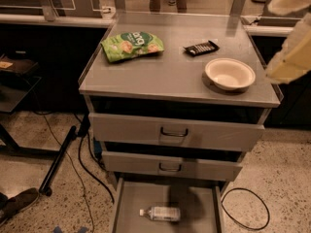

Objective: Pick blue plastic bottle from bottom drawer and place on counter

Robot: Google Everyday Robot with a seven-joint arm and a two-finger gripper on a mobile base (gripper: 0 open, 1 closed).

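The blue plastic bottle (160, 213) lies on its side on the floor of the open bottom drawer (127, 203), white cap pointing left. Above it the counter (170, 72) is the flat grey top of the cabinet. My gripper (290, 42) shows only as a pale blurred shape at the upper right edge, close to the camera, beside the counter's right rim and far above the bottle. Nothing is seen held in it.
On the counter lie a green snack bag (132, 45), a dark wrapped bar (201, 47) and a white bowl (229, 74). Two upper drawers with loop handles (174, 132) stand slightly open. Cables (245, 208) and a black pole (58, 159) lie on the speckled floor.
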